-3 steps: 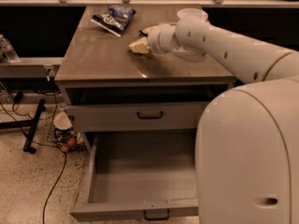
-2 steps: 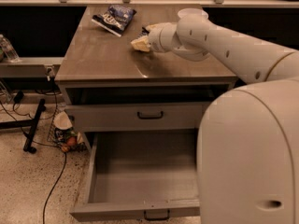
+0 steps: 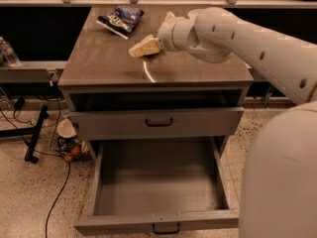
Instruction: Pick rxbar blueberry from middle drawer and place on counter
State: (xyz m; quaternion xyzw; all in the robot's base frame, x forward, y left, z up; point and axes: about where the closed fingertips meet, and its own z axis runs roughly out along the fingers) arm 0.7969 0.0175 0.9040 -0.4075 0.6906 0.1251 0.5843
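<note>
Starting with the bar: it cannot be picked out with certainty. A thin dark shape shows just under the pale tip of the gripper (image 3: 141, 49), and whether that is the bar or shadow cannot be told. The jaws are wide apart, not clamped on anything.

The gripper hangs low over the desk (image 3: 99, 68), near its middle, tip pointing to 9 o'clock. The arm (image 3: 247, 38) reaches in from 3 o'clock.

At 6 o'clock from the gripper, a thin white arc (image 3: 147, 72) marks the desk top. At 10 o'clock, well apart and near the far edge, lies a crinkled blue-and-white chip bag (image 3: 120, 19).

Below the desk edge, a grey drawer front (image 3: 208, 124) with a black handle (image 3: 159, 122) sits shut. At 6 o'clock from it the drawer (image 3: 124, 224) stands pulled fully out, its flat floor in plain view.

At 9 o'clock from the drawer, a black cable (image 3: 57, 202) runs across the speckled floor.
</note>
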